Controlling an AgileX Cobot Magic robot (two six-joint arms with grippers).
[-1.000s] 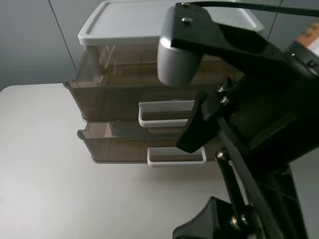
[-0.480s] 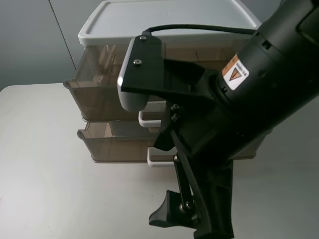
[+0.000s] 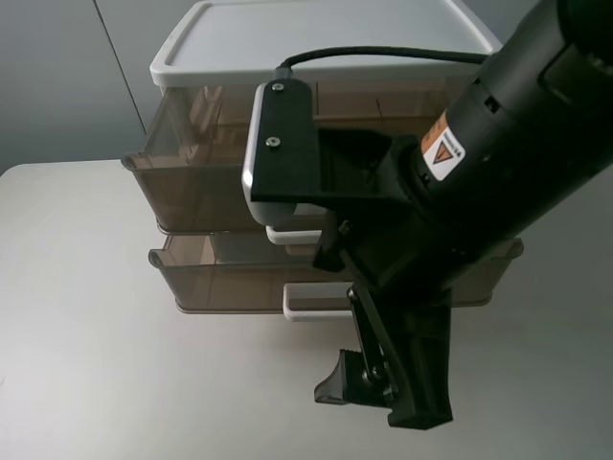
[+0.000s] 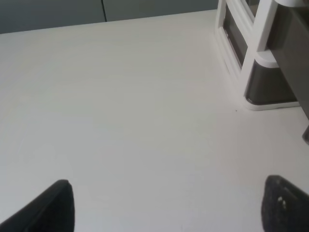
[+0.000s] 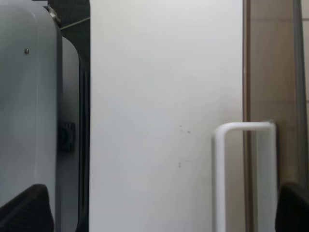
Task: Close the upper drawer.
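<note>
The upper drawer (image 3: 192, 182) is smoky-brown and translucent, and it stands pulled out under the white lid (image 3: 287, 38). Only a sliver of its white handle (image 3: 287, 233) shows below my right arm's grey wrist camera. My right gripper (image 3: 383, 395) hangs open and empty over the table in front of the drawers, touching nothing. The right wrist view shows a white loop handle (image 5: 241, 169) beside a brown drawer front; I cannot tell which drawer's. My left gripper (image 4: 169, 208) is open and empty well above bare table.
The lower drawer (image 3: 220, 283) is also partly out, and its white handle (image 3: 311, 305) shows. The white table (image 3: 96, 364) stretches left and in front. A white-framed dark object (image 4: 260, 72) stands near the left gripper. A grey housing (image 5: 29, 111) sits beside the right gripper.
My right arm has swung left and down across the front of the drawers and now covers the upper handle. Neither drawer has moved.
</note>
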